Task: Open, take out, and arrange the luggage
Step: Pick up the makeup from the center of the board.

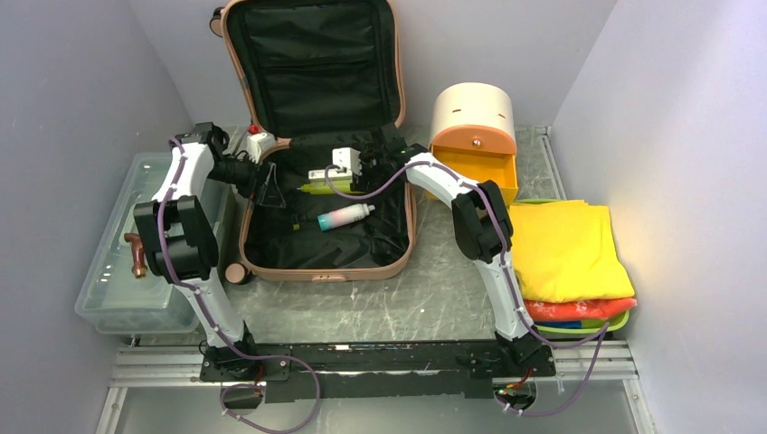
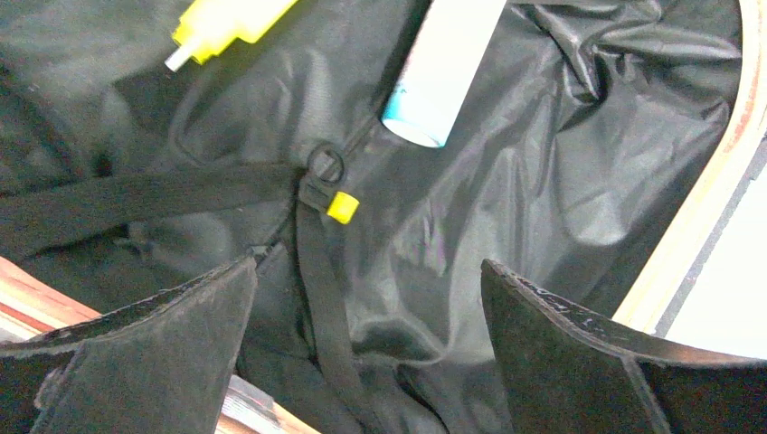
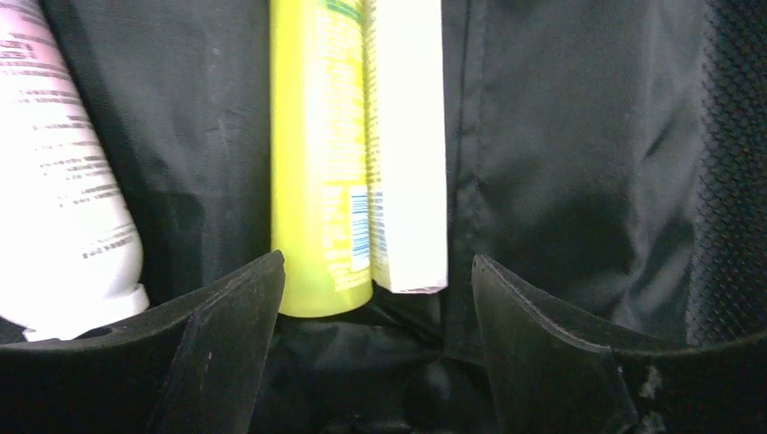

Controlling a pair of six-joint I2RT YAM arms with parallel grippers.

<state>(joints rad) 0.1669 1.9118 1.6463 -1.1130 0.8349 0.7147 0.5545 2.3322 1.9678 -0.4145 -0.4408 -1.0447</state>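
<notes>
Currently luggage [image 1: 326,271] lying open on counter [image 1: 434,298]; right gripper [image 3: 378,271] hovering inside, jaws wide, holding nothing, straddling yellow tube [image 3: 317,163] and white box [image 3: 407,136], their long axes running squarely between jaws; left gripper [image 2: 366,271] gaping empty over strap [image 2: 163,194], farther off

No word or number is coming out clearly enough to read. The yellow bottle [image 3: 317,181] is carrying a small white barcode [image 3: 359,224] near its lower end. Rows of fine dark print are running beside the barcode and some green lettering is showing at the bottle's upper edge, but all of it is appearing too small and blurred. The white bottle [image 3: 63,181] is showing several lines of grey print along its side, also not legible.
</notes>
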